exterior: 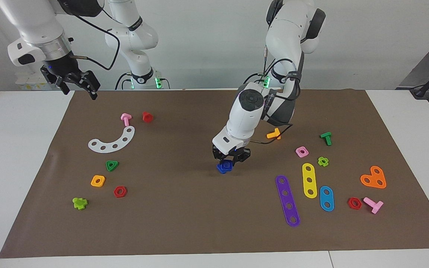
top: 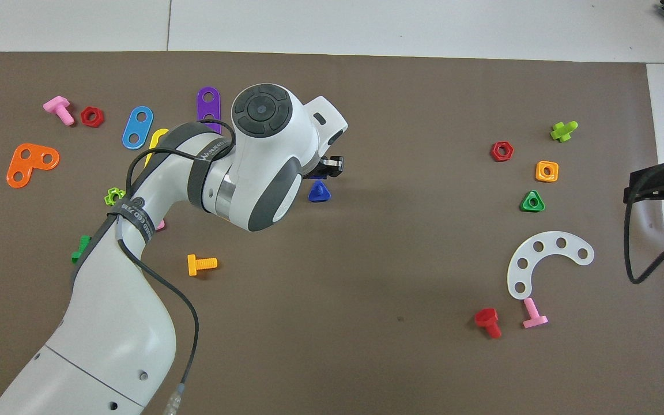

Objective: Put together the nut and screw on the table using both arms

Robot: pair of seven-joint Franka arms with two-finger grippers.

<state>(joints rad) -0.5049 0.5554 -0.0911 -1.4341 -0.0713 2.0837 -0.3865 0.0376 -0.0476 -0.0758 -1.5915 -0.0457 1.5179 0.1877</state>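
Left claw (exterior: 230, 159) grips nut (exterior: 228, 163) over screw (exterior: 222, 168); right claw (exterior: 76, 85) agape

nut (exterior: 228, 163) half hidden by left hand (exterior: 231, 159)

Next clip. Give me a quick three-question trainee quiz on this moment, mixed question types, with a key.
1. True or false: the left gripper holds the nut directly over the screw.
2. Multiple choice: the right gripper is A) shut on the green triangular nut, B) open and raised over the mat's edge at the right arm's end of the table, C) resting on the white curved plate.
3. Fill in: the screw stands on its ____, shaft pointing up.

Key: 1 true; 2 B; 3 head.
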